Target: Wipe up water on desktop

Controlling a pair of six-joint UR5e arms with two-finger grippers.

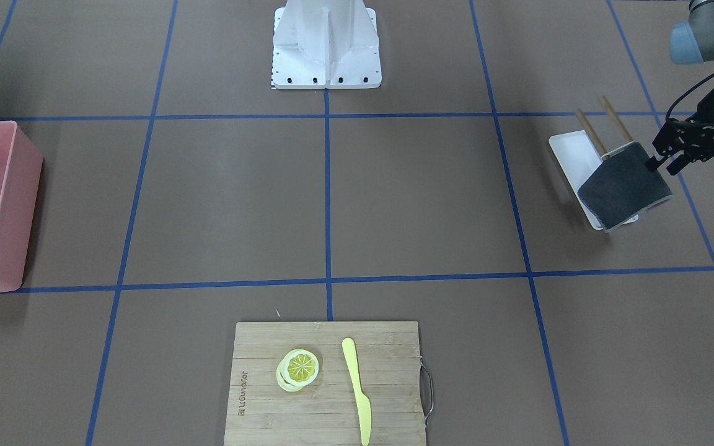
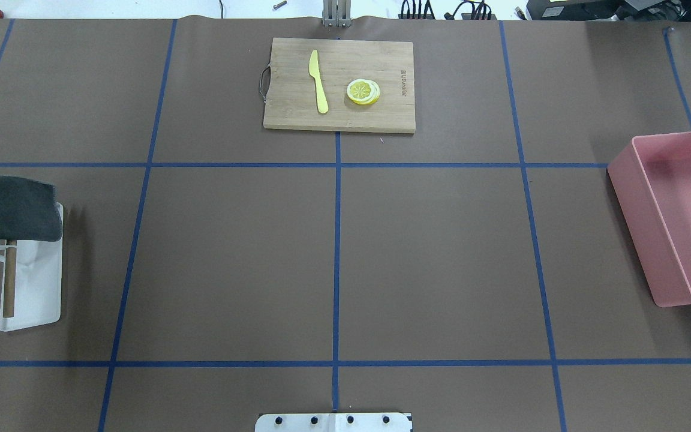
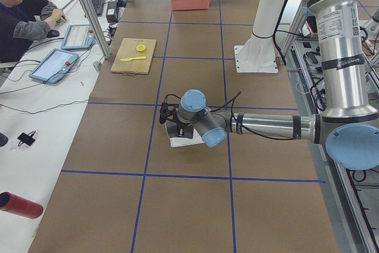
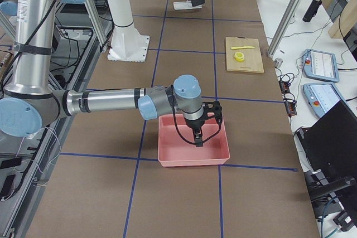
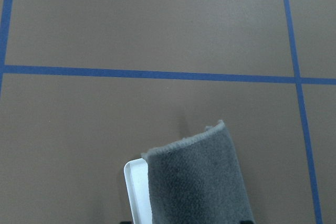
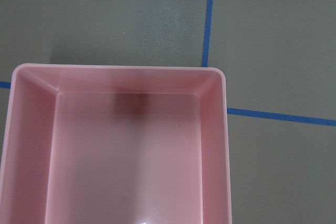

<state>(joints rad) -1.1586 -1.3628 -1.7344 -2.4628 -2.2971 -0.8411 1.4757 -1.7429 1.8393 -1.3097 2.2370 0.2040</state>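
**Step in hand (judged): take the cloth off its stand, ready for the wipe.**

The left gripper (image 1: 665, 165) sits at the upper edge of the grey cloth (image 1: 623, 192). The cloth drapes over a white stand (image 1: 571, 155) with two wooden pegs (image 1: 589, 131). The fingertips meet the cloth's corner, but you cannot tell from any view whether the jaws pinch the fabric or merely straddle it.

- Confirm a firm hold on the draped fabric before you lift.
- Lift straight up off the stand. A sideways pull could tip the stand.

The desktop (image 1: 419, 198) spreads below the jaws and out ahead of them. No water shows on it in any view, so locate the wet patch before you carry the cloth out.

The right gripper (image 4: 198, 136) hangs directly above a pink bin (image 4: 167, 163). A side view shows it, and its jaws stand open.

**View differences**

- The front-facing view shows the whole left gripper beside the cloth. The overhead view shows only a black sliver at the cloth's edge.
- The left wrist view shows the cloth rising from the frame's lower edge, the stand's corner just beside it and bare desktop beyond.
- The right wrist view shows only the bin's interior beneath the jaws, with no fingers in frame.
- Well away from both jaws, a cutting board (image 1: 326, 384) carries a yellow knife (image 1: 357, 390) and lemon slices (image 1: 299, 368).
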